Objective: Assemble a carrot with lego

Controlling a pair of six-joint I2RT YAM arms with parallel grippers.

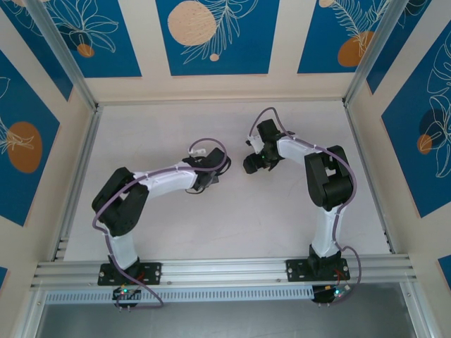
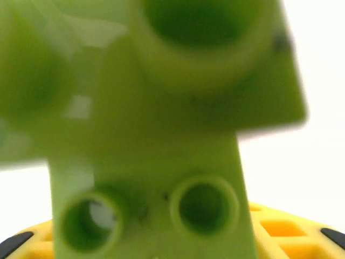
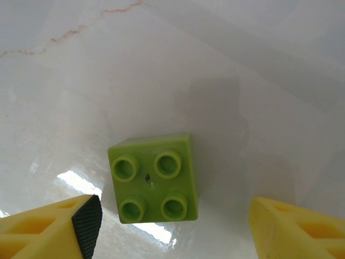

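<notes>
Brick [image 3: 153, 178], lime, flat on tabletop [image 3: 64, 81], studs up, sitting between wide-open right gripper [image 3: 173, 218] tips, probably lined up for a grab. Green carrot cluster [image 2: 161, 135] right up against left gripper [image 2: 156, 245], too blurry to call gripped or loose.

You'll find the lime-green brick [image 3: 152, 178] is smooth moulded plastic with a soft sheen, and the white table [image 3: 81, 81] is glossy enough to mirror the lights. The right gripper [image 3: 173, 229] has matt yellow plastic fingers [image 3: 291, 226], one faced with a black, fine-textured pad [image 3: 87, 224]. The rail [image 1: 225, 267] looks like brushed metal.
</notes>
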